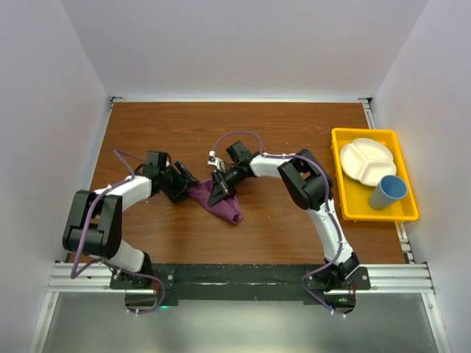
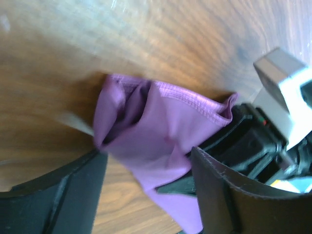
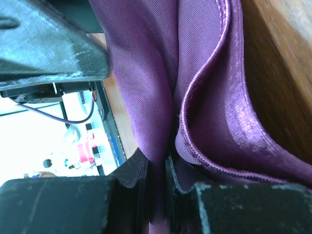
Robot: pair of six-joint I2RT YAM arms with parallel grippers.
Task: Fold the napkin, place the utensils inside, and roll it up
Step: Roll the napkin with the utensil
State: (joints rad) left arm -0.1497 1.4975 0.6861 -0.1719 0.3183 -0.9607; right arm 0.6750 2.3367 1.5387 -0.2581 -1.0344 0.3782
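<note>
Top external view: the napkin (image 1: 223,206) lies well left of the yellow tray (image 1: 353,202), slanting nearward — my right gripper (image 1: 219,194) pinches it; my left gripper (image 1: 190,182), spread wide, sits at its end farthest from the tray.

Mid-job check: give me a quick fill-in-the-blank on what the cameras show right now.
1. The right hand pinches the napkin, while the left hand is ____.
2. The blue cup stands in the ____ tray.
3. That tray sits on the robot's ____ side of the table.
Missing words: open; yellow; right.
</note>
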